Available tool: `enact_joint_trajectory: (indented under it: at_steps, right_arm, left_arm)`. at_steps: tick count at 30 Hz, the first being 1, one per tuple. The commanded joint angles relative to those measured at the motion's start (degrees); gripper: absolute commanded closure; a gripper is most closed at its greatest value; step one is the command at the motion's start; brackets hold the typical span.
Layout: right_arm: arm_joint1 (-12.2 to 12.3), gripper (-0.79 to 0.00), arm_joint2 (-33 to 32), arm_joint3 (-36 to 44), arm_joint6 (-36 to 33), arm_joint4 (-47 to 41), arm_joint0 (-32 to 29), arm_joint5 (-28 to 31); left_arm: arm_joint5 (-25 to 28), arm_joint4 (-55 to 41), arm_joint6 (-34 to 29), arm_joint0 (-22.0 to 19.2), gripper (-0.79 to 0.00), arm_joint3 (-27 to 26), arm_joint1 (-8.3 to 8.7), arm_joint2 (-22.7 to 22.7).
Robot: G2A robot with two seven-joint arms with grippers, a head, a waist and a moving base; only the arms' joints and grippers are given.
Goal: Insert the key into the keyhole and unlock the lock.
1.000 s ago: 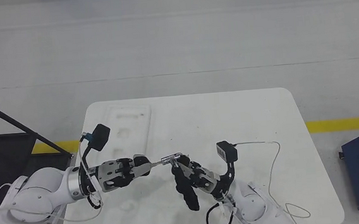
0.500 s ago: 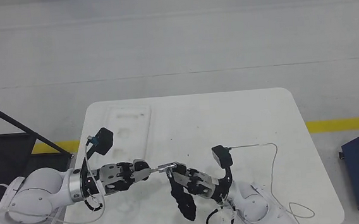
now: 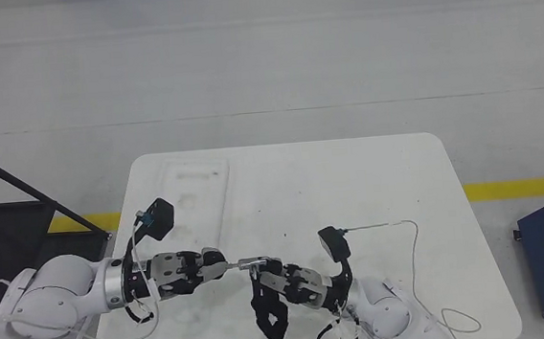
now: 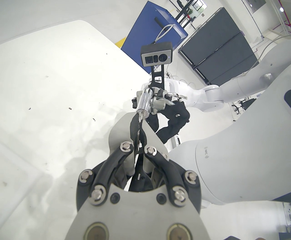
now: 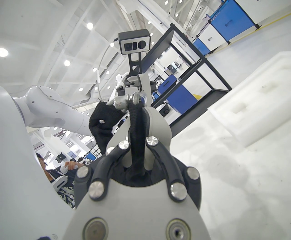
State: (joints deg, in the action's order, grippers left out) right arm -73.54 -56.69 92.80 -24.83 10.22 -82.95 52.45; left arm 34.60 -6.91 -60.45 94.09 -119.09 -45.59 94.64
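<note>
Above the white tabletop [image 3: 351, 192], near its middle and well apart from the white foam tray [image 3: 197, 190], my two tools meet. My right tool [image 5: 136, 106] is clenched on the shiny silver cylinder lock [image 4: 145, 102]; a black cloth [image 4: 176, 118] hangs from it. My left tool [image 4: 139, 129] pinches the small silver flat key [image 4: 140, 118], whose tip meets the keyhole end of the lock.

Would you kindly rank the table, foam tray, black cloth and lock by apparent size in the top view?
Largest to smallest:
1. table
2. foam tray
3. black cloth
4. lock
The black cloth and lock are held nearer the camera, but the gaps are too wide to change the order.
</note>
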Motion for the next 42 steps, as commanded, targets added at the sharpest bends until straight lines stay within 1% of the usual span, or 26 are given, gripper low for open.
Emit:
enact_joint_trajectory:
  at_steps: [1,12,13,14,24,27,32,37,42]
  right_arm:
    - [0.08,0.0,0.23,0.09,-0.23,-0.13,0.1,-0.02]
    - [0.39,0.0,2.34,-0.32,-1.45,-0.69,1.28,-0.51]
    - [0.4,0.0,2.48,-0.34,-1.29,-0.81,1.37,-0.48]
    - [0.41,0.0,2.62,-0.38,-1.16,-0.89,1.47,-0.47]
    - [0.54,0.0,2.78,-0.52,1.7,-0.24,1.76,0.05]
    - [0.59,0.0,2.43,-0.63,2.98,0.07,1.75,0.24]
    - [1.06,0.0,0.83,-0.17,3.7,0.28,1.38,1.31]
    - [2.0,0.0,-0.31,0.92,-0.28,-0.84,1.32,1.74]
    - [2.78,0.0,0.28,2.33,-5.63,-4.24,2.21,0.76]
  left_arm:
    - [0.04,-0.04,-0.04,-0.12,0.0,-0.02,0.02,-0.19]
    - [0.18,-0.05,0.16,-0.42,0.0,-0.2,0.16,-0.95]
    - [0.12,-0.25,0.34,-0.38,-0.582,-0.16,0.16,-1.0]
    - [-0.11,-0.87,0.9,-0.22,-0.785,-0.01,0.12,-1.12]
    - [0.66,-0.02,-0.04,0.17,-0.785,-0.1,0.34,-1.24]
    - [1.72,-0.36,0.62,0.32,-0.785,-0.13,0.35,-0.96]
    - [4.03,-2.95,3.97,0.8,-0.785,0.7,0.24,0.31]
    - [7.97,-7.59,4.69,0.91,-0.785,2.09,0.26,1.26]
    - [8.71,-7.37,3.35,0.1,-0.785,3.65,0.39,1.11]
